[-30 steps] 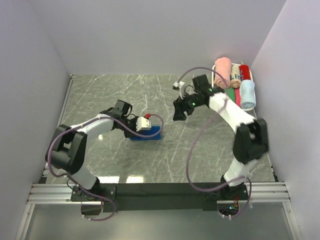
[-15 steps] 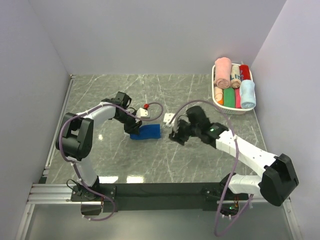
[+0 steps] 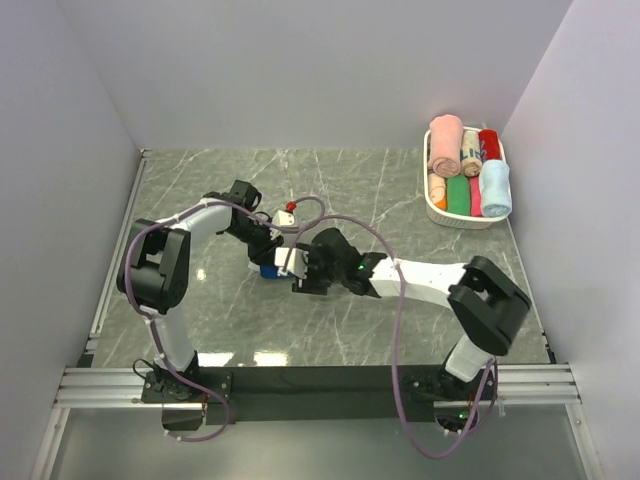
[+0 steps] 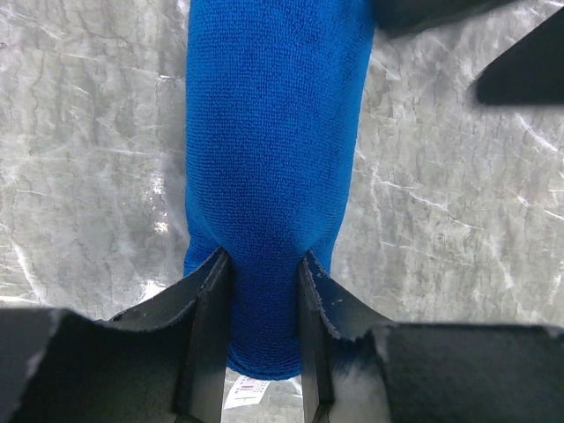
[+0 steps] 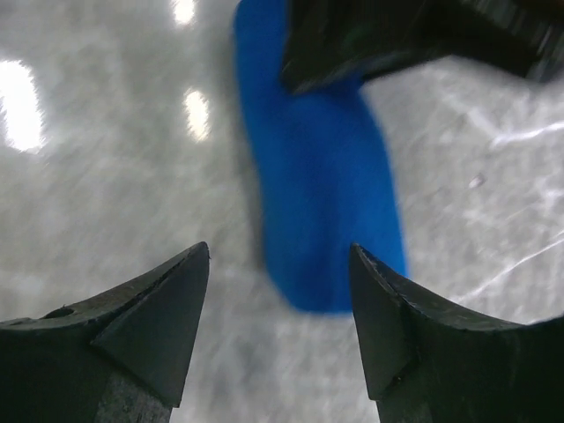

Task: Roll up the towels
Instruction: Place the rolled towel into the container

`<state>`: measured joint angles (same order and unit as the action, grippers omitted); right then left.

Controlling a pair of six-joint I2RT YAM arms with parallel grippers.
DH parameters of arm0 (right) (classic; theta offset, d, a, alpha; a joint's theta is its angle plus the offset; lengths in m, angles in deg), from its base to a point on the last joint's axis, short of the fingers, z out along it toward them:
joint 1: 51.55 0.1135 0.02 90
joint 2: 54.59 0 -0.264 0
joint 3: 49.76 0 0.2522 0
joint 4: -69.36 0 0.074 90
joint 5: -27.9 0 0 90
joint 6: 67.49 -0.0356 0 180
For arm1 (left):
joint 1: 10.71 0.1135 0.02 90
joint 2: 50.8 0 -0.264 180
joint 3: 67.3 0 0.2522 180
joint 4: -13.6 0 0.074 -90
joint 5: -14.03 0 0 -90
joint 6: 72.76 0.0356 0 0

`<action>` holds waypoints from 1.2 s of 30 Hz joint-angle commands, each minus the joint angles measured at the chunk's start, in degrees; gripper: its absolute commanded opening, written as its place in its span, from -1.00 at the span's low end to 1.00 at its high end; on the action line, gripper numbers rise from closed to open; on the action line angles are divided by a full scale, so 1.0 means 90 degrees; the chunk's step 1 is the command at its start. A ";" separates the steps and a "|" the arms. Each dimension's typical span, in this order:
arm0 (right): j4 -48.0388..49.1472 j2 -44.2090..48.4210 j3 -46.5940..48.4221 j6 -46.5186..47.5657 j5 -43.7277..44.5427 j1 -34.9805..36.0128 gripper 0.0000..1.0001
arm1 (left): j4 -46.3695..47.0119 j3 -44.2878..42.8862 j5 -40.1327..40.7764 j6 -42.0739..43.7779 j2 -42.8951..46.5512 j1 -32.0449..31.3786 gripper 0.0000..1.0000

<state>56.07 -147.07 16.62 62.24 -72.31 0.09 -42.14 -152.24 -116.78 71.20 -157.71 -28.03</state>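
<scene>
While left tool (image 4: 262, 262) clamps the one royal blue towel (image 4: 269, 132), right tool (image 5: 279, 253) apart, one sky-blue towel (image 3: 495, 188) rolled.

The right gripper (image 5: 280, 256) has swung across to the royal blue towel (image 4: 269, 159), apparently now rolled.

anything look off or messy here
Nothing much. The royal blue towel lies as a tidy roll, the left gripper pinching one end, the right gripper open near the other. Only a white label pokes out under the pinched end.
</scene>
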 commanded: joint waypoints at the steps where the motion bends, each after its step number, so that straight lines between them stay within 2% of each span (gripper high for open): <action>1: 0.0914 -0.0338 0.0471 0.0166 0.0461 0.0131 0.43 | 0.0055 0.0028 0.0609 0.0128 -0.0445 0.0030 -0.53; 6: 0.1169 -0.0699 0.0607 0.0303 0.0520 0.0122 0.47 | 0.0055 -0.0089 0.0580 0.0109 -0.0581 0.0030 -0.53; 13: 0.1334 -0.1325 0.0843 0.0391 0.0666 0.0102 0.64 | -0.0023 -0.0265 0.0590 0.0157 -0.0708 0.0040 -0.53; 21: 0.0974 -0.1832 0.1087 0.0674 0.0520 0.0044 0.57 | -0.0131 -0.0343 0.0531 0.0265 -0.0787 0.0069 -0.53; 24: 0.0634 -0.2027 0.1242 0.0732 0.0374 -0.0005 0.44 | -0.0238 -0.0402 0.0483 0.0352 -0.0826 0.0098 -0.52; 25: 0.0486 -0.2086 0.1320 0.0762 0.0306 -0.0044 0.30 | -0.0287 -0.0441 0.0483 0.0353 -0.0826 0.0108 -0.50; 27: 0.0232 -0.2194 0.1496 0.0820 0.0306 -0.0054 0.19 | -0.0345 -0.0470 0.0444 0.0372 -0.0855 0.0137 -0.46; 29: -0.0002 -0.2223 0.1662 0.1024 0.0063 -0.0093 0.04 | -0.0462 -0.0577 0.0279 0.0295 -0.0845 0.0186 -0.34; 30: -0.0448 -0.2311 0.1750 0.1084 0.0003 -0.0093 -0.01 | -0.0550 -0.0636 0.0200 0.0275 -0.0826 0.0225 -0.27; 31: -0.0675 -0.2350 0.1838 0.1142 -0.0065 -0.0093 -0.19 | -0.0589 -0.0762 0.0122 0.0226 -0.0816 0.0264 -0.13; 32: -0.0890 -0.2389 0.1964 0.1230 -0.0124 -0.0093 -0.29 | -0.0638 -0.0821 0.0063 0.0168 -0.0787 0.0332 -0.08; 33: -0.1163 -0.2399 0.1975 0.1269 -0.0192 -0.0103 -0.49 | -0.0639 -0.0928 -0.0053 -0.0016 -0.0729 0.0400 0.01; 36: -0.1233 -0.2185 0.1732 0.1279 -0.0212 -0.0093 -0.75 | -0.0629 -0.1046 -0.0210 -0.0330 -0.0553 0.0674 0.14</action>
<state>53.69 -166.16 33.53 72.33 -71.31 -0.85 -47.98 -159.56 -119.98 69.43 -163.02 -24.29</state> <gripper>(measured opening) 0.233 0.556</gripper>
